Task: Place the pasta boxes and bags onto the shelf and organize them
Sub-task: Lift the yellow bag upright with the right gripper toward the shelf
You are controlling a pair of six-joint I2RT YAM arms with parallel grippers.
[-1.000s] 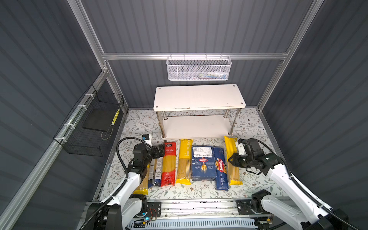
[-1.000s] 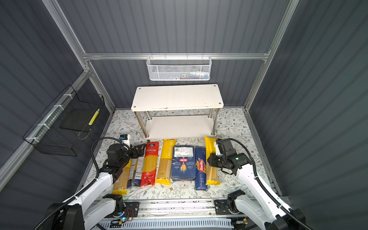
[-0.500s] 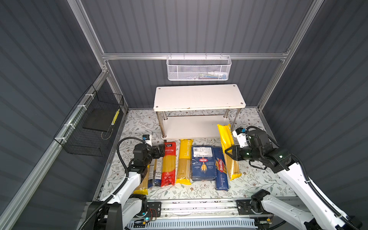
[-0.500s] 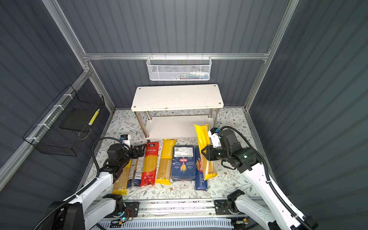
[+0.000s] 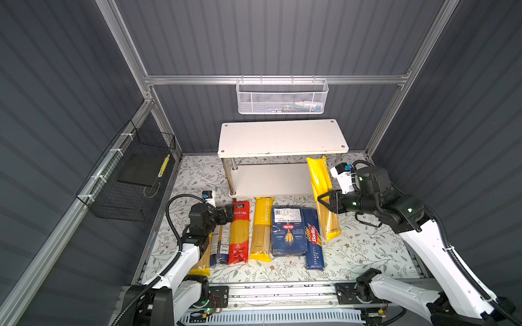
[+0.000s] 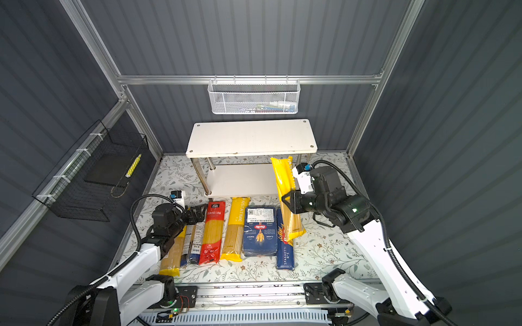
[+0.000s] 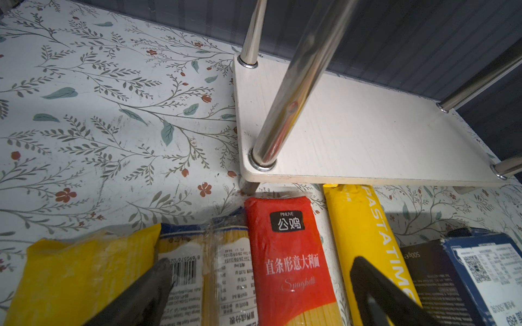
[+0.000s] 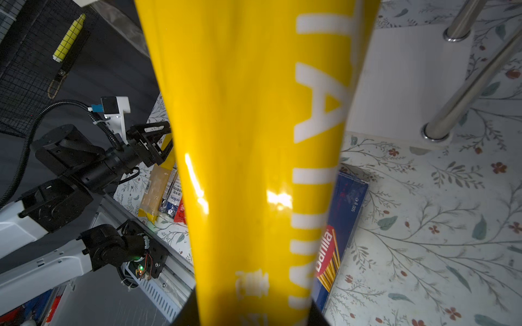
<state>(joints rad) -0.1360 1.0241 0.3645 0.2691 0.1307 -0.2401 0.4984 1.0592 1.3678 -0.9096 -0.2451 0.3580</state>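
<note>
Dark ribbed walls (image 5: 282,36), floral floor (image 5: 367,254)

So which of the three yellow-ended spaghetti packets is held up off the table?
The yellow-ended clear packet in the right gripper, tilted beside the white two-tier shelf. The middle one and leftmost one lie flat on the floral table.

The shelf (image 5: 282,138) has a bare top board, but the white mesh basket (image 5: 282,98) hangs above its back edge. The lower board (image 5: 268,179) is bare too, and the way in is between the front chrome legs (image 5: 228,177). A yellow spaghetti bag (image 5: 317,175), pinched in the right gripper (image 5: 324,201), leans across the right end of that gap. A row of pasta bags and boxes (image 5: 288,231) lies just in front of the shelf. The worktop (image 5: 367,248) right of the row is bare.
</note>
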